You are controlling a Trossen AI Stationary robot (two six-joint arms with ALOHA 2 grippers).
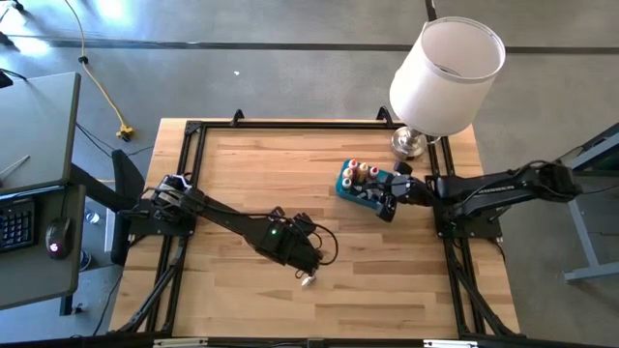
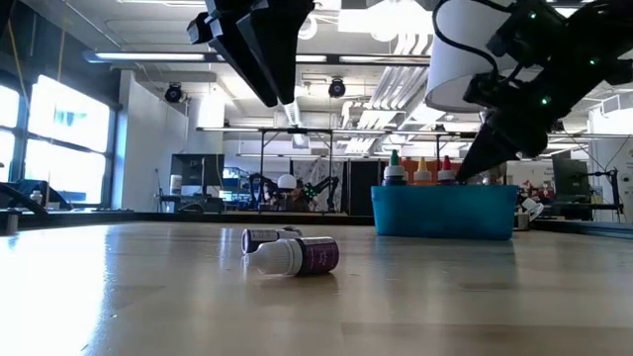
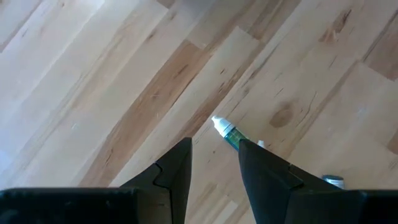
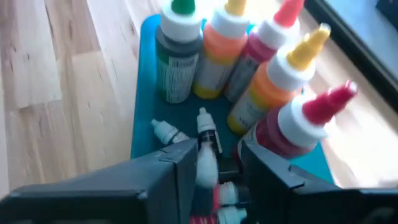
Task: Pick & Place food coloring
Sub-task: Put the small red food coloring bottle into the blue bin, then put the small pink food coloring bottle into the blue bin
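While the teal bin (image 1: 350, 186) sits at the table's (image 1: 251, 174) far right, just beside the lamp (image 1: 440, 72), it already holds most of the food coloring: tall upright dropper bottles (image 4: 177, 59) in green, orange and red, with a few tiny ones lying on its floor. The right gripper (image 4: 214, 168) hangs over the bin's near end, its fingers a narrow gap apart around a small whitish dropper bottle (image 4: 205, 165), which it seems to pinch, though the contact is hard to confirm. Near the table's middle, two small bottles (image 2: 294, 255) lie on their sides, touching or nearly so. The left gripper (image 3: 214, 168) hovers above them, fingers open and empty, with a white-tipped green bottle (image 3: 229, 132) just beyond its fingertips. These bottles look light, smooth and round (likely to roll or squirt out sideways), so a hold across the middle of the body, not the tapered cap, seems safest.
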